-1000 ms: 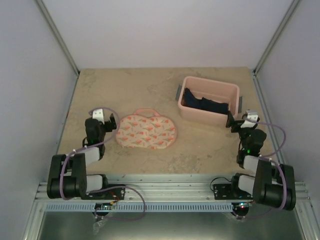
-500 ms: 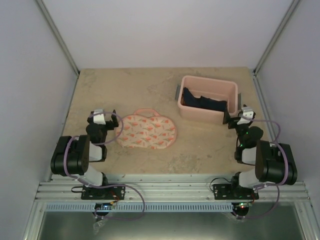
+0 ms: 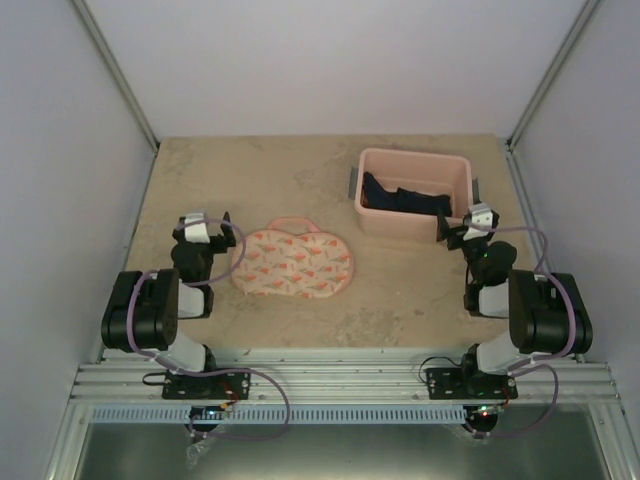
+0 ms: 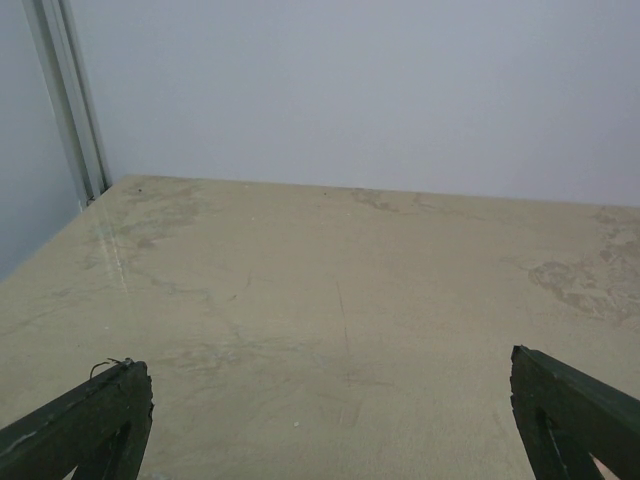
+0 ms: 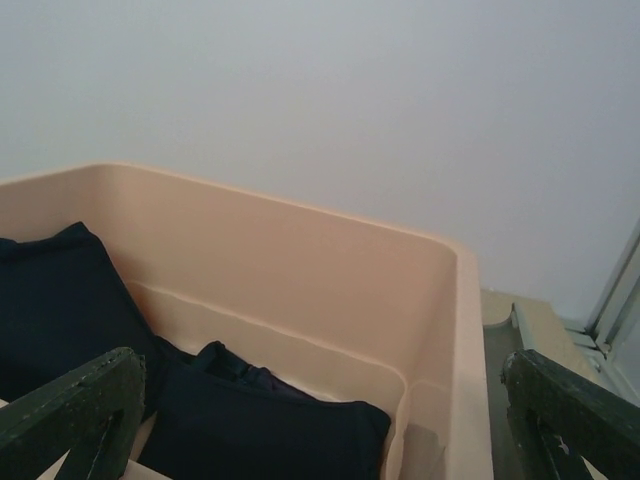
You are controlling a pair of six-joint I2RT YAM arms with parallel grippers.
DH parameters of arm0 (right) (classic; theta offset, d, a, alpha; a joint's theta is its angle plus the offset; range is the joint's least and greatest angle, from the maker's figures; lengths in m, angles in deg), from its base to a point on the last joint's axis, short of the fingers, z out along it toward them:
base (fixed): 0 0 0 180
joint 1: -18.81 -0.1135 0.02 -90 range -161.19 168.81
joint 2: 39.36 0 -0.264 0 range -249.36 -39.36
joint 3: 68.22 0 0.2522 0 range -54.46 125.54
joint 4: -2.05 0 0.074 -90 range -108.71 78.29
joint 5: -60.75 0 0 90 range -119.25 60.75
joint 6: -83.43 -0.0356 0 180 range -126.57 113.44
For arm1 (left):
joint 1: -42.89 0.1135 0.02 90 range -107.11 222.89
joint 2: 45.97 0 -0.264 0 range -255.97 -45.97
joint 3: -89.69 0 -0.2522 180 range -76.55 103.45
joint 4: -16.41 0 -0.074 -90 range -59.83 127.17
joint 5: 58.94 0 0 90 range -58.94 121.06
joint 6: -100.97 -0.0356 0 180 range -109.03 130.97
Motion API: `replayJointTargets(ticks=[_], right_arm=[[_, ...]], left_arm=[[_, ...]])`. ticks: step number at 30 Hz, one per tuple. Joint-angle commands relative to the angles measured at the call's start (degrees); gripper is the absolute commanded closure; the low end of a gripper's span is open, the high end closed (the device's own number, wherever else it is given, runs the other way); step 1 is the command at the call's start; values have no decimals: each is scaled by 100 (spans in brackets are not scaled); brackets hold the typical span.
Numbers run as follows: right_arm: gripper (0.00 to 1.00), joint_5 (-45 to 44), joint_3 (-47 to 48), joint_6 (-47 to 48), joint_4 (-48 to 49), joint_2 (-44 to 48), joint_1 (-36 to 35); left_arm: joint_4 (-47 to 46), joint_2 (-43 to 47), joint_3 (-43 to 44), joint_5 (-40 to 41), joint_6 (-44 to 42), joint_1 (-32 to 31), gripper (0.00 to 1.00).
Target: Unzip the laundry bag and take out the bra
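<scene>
The laundry bag point(image 3: 292, 260), a two-lobed pale pouch with orange-red print, lies flat on the table left of centre. My left gripper point(image 3: 207, 222) is open and empty just left of the bag, pointing at the back wall. Its wrist view point(image 4: 325, 400) shows only bare table. My right gripper point(image 3: 458, 226) is open and empty at the near right corner of the pink tub point(image 3: 372, 222). Its wrist view point(image 5: 320, 400) looks into the tub point(image 5: 300, 260). Dark navy cloth point(image 3: 405, 200), apparently the bra point(image 5: 260, 425), lies in the tub; no cups or straps show.
The tan table point(image 3: 250, 180) is walled at the back and both sides, with metal posts in the corners. The tub stands at the back right, with a grey handle point(image 3: 352, 184) on its left end. Both arm bases sit at the near edge.
Both arms have shifted slightly. The right gripper has moved up to the tub's corner, and the tub has shifted slightly away and left. The bag has not moved.
</scene>
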Motion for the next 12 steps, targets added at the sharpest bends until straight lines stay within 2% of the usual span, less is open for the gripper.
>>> replayJointTargets(ticks=[1, 12], right_arm=[[2, -285, 23, 256, -487, -76, -62], [2, -339, 32, 262, -525, -65, -78]], left_arm=[[-133, -9, 71, 15, 35, 3, 1], [-138, -2, 68, 4, 29, 2, 1]])
